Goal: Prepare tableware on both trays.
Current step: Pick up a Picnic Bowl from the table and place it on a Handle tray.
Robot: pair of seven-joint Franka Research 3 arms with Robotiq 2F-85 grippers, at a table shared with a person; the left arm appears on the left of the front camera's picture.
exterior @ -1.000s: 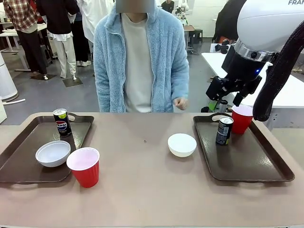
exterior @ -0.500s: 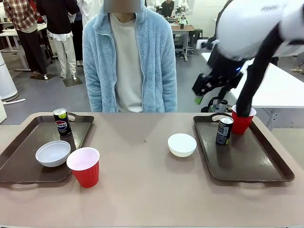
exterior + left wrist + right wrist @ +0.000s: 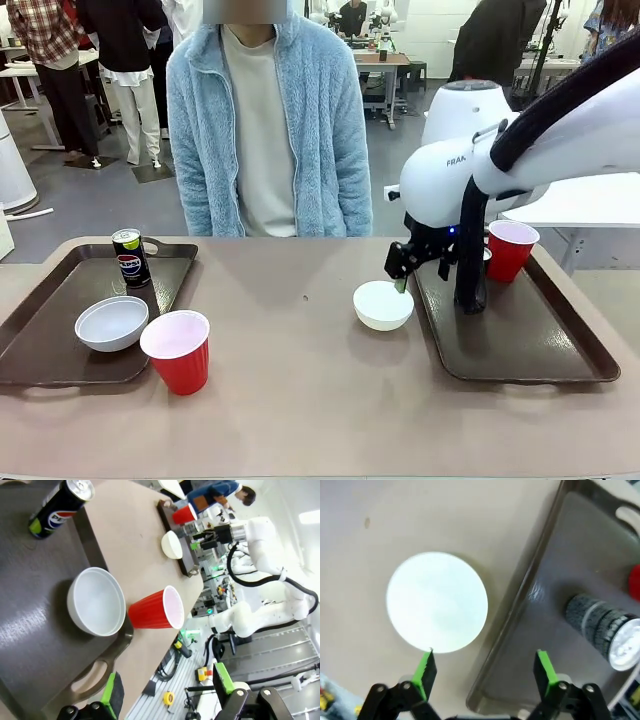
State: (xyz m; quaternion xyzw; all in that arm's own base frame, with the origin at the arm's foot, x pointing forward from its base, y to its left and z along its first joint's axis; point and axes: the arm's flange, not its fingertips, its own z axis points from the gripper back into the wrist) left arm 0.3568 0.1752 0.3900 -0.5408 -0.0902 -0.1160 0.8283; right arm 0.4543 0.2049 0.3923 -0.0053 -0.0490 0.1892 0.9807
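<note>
Down from above the far corner of the right tray (image 3: 520,340), my right arm is now lowering over the middle of the table (image 3: 300,400). The person (image 3: 265,130) is shifting toward the left. The tableware is staying put.

Left to right:

- At the left end, the left tray (image 3: 40,335) is lying flat. On it, the left can (image 3: 130,257) is standing upright in the far right corner. The left bowl (image 3: 112,323) is sitting mouth up in the near half.
- I am holding the left gripper (image 3: 167,692) off to the near side of that tray, with its jaws spread wide and gripping nothing.
- Off the tray, the left cup (image 3: 177,350) is standing upright on the table, just beside the near right corner.
- On the bare table, the middle bowl (image 3: 383,305) is sitting mouth up, just beside the right tray's left rim.
- I am hanging the right gripper (image 3: 485,667) over that bowl with its jaws spread wide and nothing between the pads. One finger (image 3: 426,669) is reaching the bowl's rim, though I cannot tell whether it is touching. The other is hanging over the right tray's floor.
- On the right tray, the right can (image 3: 602,630) is standing upright near the far left corner. The right cup (image 3: 510,250) is standing just beyond it, at the far rim.
</note>
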